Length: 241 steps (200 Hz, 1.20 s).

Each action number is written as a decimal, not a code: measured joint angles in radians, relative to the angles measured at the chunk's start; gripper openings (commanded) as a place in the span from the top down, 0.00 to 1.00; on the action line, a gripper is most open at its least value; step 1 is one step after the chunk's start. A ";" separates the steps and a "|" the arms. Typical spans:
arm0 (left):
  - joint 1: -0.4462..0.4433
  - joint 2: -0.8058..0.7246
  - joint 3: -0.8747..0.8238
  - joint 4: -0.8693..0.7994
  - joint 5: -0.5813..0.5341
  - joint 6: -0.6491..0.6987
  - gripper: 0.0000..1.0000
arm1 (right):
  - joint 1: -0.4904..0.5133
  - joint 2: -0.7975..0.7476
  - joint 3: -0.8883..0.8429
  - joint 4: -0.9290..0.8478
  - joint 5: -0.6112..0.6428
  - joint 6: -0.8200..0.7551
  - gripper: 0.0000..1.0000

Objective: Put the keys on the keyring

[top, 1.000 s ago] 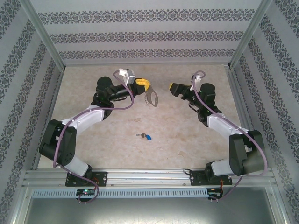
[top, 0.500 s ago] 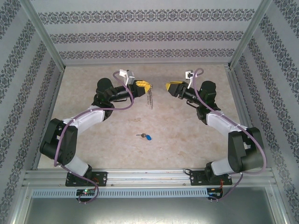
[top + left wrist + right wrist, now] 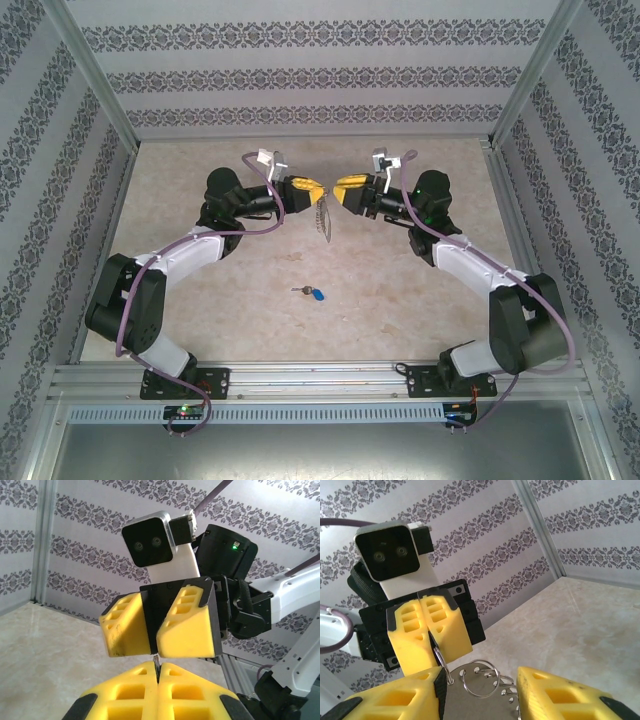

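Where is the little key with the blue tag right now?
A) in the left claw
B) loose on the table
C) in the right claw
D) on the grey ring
B: the keys lie loose on the table, apart from the left gripper, the right gripper and the keyring.

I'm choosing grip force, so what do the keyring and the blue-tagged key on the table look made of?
The keyring: likely polished metal; the right wrist view shows thin silvery wire loops with bright glints. The keys: the tag looks like plastic, an even saturated blue; the small grey stub beside it is probably metal, but too small to confirm.
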 measured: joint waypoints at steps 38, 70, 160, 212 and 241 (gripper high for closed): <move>0.000 0.016 0.000 0.052 0.023 -0.053 1.00 | 0.018 -0.015 0.001 -0.023 -0.010 -0.024 0.60; 0.000 0.031 0.000 0.060 0.029 -0.077 1.00 | 0.024 -0.015 0.013 -0.038 -0.018 -0.032 0.65; 0.000 0.035 0.000 0.082 0.029 -0.096 1.00 | 0.037 0.008 0.048 -0.042 -0.040 -0.043 0.71; 0.000 0.051 0.008 0.082 0.032 -0.100 1.00 | 0.037 0.010 0.048 -0.048 -0.053 -0.046 1.00; 0.000 0.051 0.010 0.083 0.032 -0.107 1.00 | 0.037 0.010 0.048 -0.045 -0.054 -0.054 1.00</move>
